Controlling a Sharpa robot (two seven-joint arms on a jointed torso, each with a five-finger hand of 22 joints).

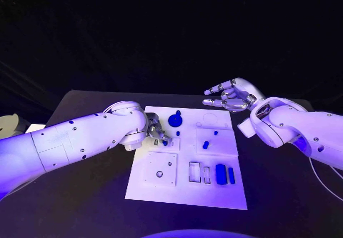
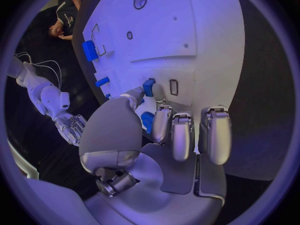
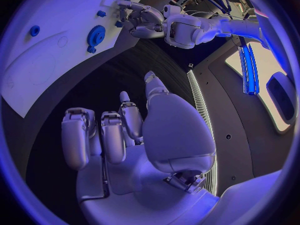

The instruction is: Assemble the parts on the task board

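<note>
Task board (image 1: 187,184) laid flat at tabletop (image 1: 85,198) centre. Left hand (image 1: 154,132) lowered onto board's left edge, small blue part (image 2: 149,86) pinched between thumb and fingertip at a slot. Right hand (image 1: 230,96) held above tabletop just beyond board's far right corner, fingers curled, nothing held. Blue gear (image 1: 175,119) seen near board's far edge. Two blue bars (image 1: 225,174) laid near board's near right corner.

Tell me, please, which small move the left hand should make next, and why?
Probably open it a little to release the small blue part pinched at the left hand's fingertips, already in place on the white task board. The small rectangular slot lies beside it. The right hand hovers beyond the board's far edge, holding nothing.
</note>
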